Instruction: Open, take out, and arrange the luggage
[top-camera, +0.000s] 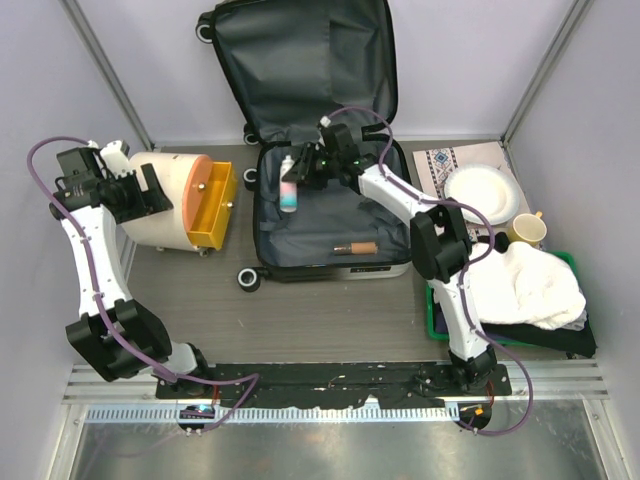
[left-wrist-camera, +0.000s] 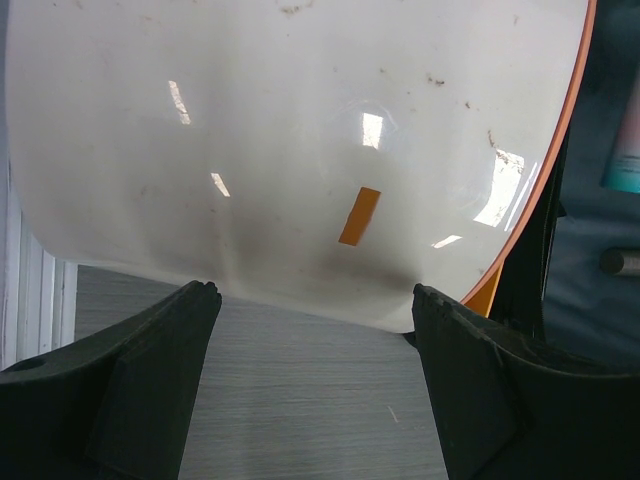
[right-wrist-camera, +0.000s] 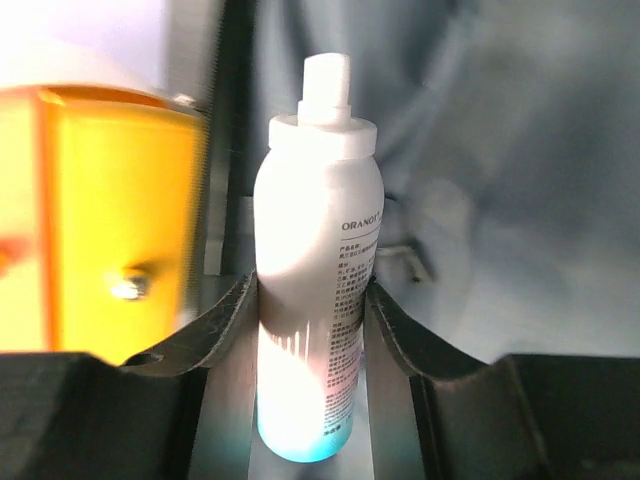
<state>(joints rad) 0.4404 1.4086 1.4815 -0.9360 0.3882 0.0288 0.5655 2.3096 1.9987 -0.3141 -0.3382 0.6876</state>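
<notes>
The luggage (top-camera: 330, 235) lies open at the table's middle, lid (top-camera: 300, 60) propped against the back wall, dark grey lining showing. My right gripper (top-camera: 303, 172) is shut on a white spray bottle with a teal base (top-camera: 289, 187), held over the suitcase's left half; in the right wrist view the bottle (right-wrist-camera: 315, 290) stands between both fingers (right-wrist-camera: 225, 325). A brown tube (top-camera: 355, 247) lies in the suitcase's front. My left gripper (top-camera: 150, 190) is open and empty, close against the cream drawer cabinet; its wrist view shows the cabinet's wall (left-wrist-camera: 300, 150).
The cream drawer cabinet stands left of the suitcase, with its orange drawer (top-camera: 215, 205) facing the case. At right stand a white plate (top-camera: 480, 192), a patterned cloth (top-camera: 440, 165), a yellow mug (top-camera: 528, 231) and a green tray (top-camera: 436, 325) holding white and black cloth (top-camera: 530, 285).
</notes>
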